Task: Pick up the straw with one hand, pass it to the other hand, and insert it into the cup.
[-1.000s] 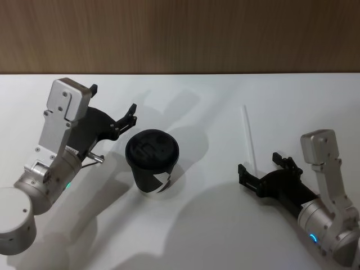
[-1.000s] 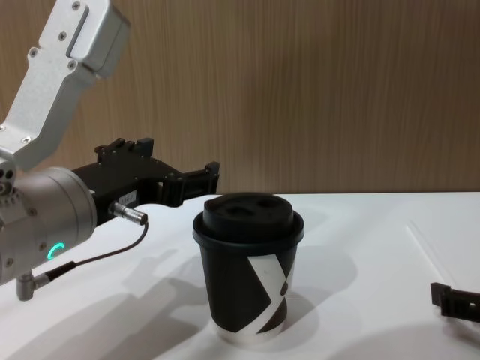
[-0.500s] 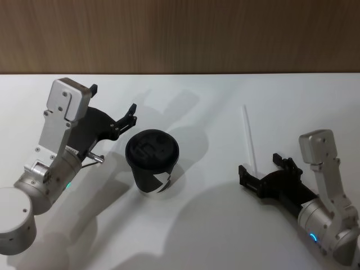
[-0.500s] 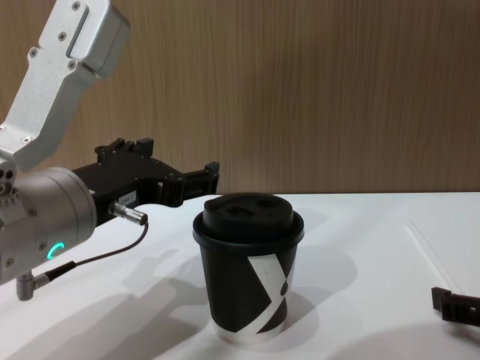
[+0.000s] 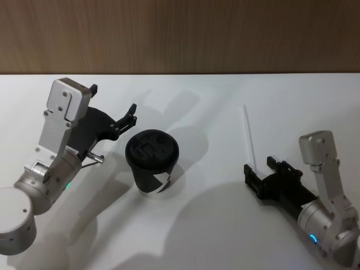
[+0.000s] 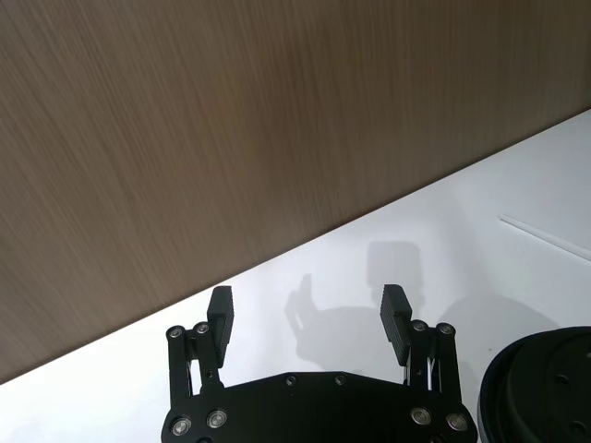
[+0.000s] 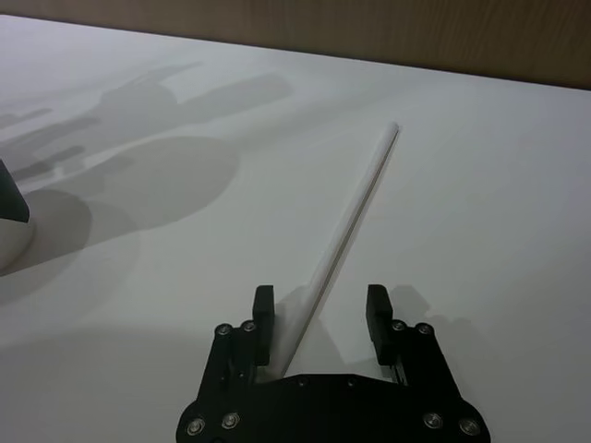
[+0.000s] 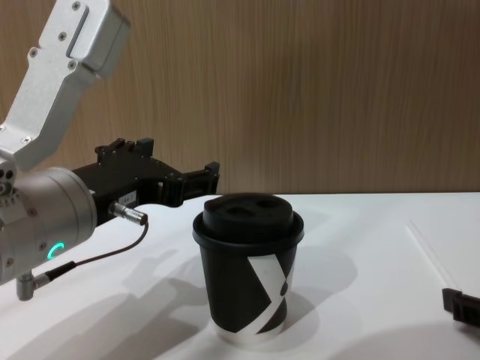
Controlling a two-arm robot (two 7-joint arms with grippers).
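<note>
Readable text, brands, numbers: none in any view.

1. Cup (image 8: 225,292), just beside the left hand (image 5: 113,97), off its fingertips. Side wall bears a white crossed-band mark (image 8: 268,289) shaped like an X, with a small dark dot at the right of the crossing. No letters or digits go with it.

2. Lid (image 5: 152,149) on that cup. Raised moulded marks on the black top, too small to read.

3. Label (image 8: 126,197), small and pale, on the body of the left hand beside the cable plug. Nothing on it can be read.
</note>
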